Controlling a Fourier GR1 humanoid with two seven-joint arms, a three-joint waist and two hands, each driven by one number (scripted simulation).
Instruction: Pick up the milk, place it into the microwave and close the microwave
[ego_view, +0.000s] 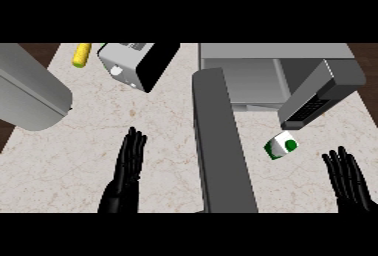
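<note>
My marbled counter (170, 115) bearing: microwave (251, 75) sitting far right, door open; milk carton (281, 146) lying near right; toaster (133, 62) sitting far left; yellow item (81, 55) lying beside it.

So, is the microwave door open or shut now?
Open. The microwave shows its bare inside, and its door swings out toward the robot, beside the milk.

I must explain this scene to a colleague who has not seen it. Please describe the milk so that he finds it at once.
Start at the open microwave at the counter's far right. Just in front of it, right of its long grey door and below the control panel, lies the milk. It is a small tilted carton, the only green and white thing there.
</note>
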